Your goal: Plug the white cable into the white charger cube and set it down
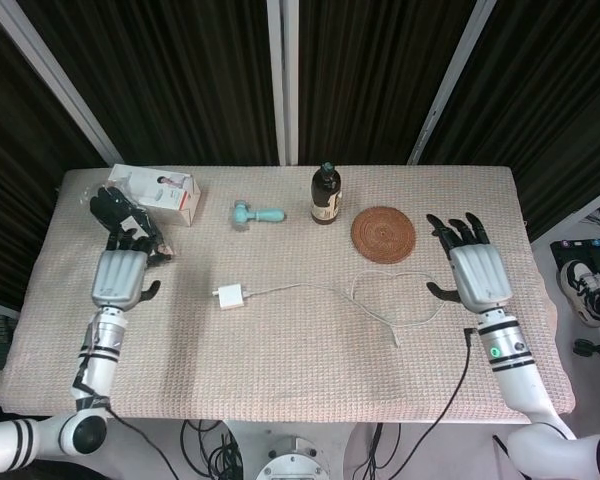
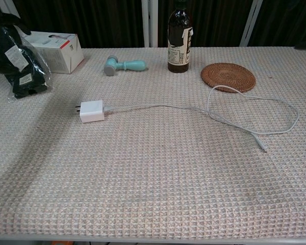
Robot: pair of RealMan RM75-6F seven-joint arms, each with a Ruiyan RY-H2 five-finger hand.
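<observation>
The white charger cube (image 1: 229, 296) (image 2: 92, 111) lies on the cloth left of centre, prongs pointing left. The white cable (image 1: 380, 296) (image 2: 229, 111) is plugged into its right side and runs right into a loose loop; its free end lies on the cloth. My left hand (image 1: 120, 277) hovers well to the left of the cube, fingers apart and holding nothing. Far to the right, beyond the cable loop, my right hand (image 1: 474, 272) is spread and empty. Only parts of both hands appear at the edges of the chest view.
At the back stand a brown bottle (image 1: 326, 193), a round woven coaster (image 1: 383, 233), a teal handled tool (image 1: 256, 212) and a white box (image 1: 158, 190). A black packet (image 1: 128, 226) lies at the far left, just beyond my left hand.
</observation>
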